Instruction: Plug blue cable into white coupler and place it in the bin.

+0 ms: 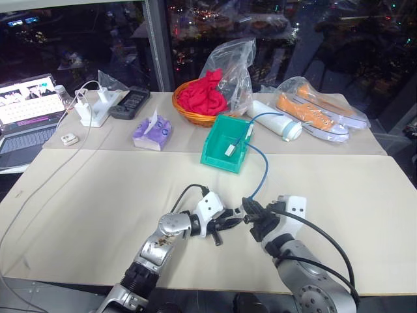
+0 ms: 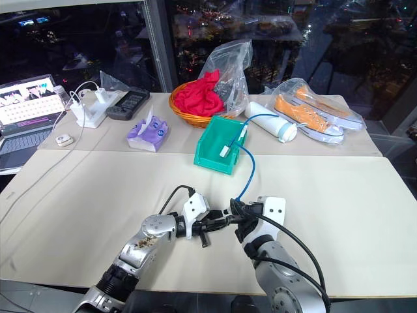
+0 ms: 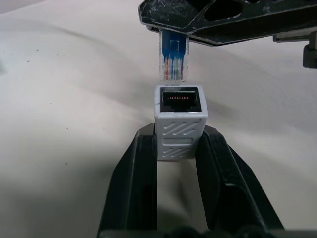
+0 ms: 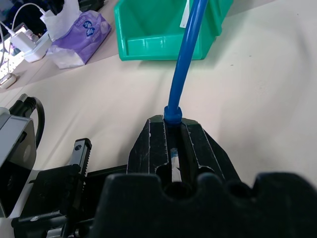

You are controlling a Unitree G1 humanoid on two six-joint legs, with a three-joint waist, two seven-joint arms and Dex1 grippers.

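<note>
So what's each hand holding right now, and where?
Left hand clamps the coupler by its sides. Right hand grips the blue cable at its plug end, plug not yet inserted.

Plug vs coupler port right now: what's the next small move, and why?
Probably ease the right end effector in so the blue cable plug slides into the port. The left end effector holds the white coupler with its port open toward the plug, which sits just short of the opening and slightly off to one side, so a small centring nudge comes first.

Blue cable (image 4: 184, 64) plug just beside white coupler (image 3: 179, 126) socket.
</note>
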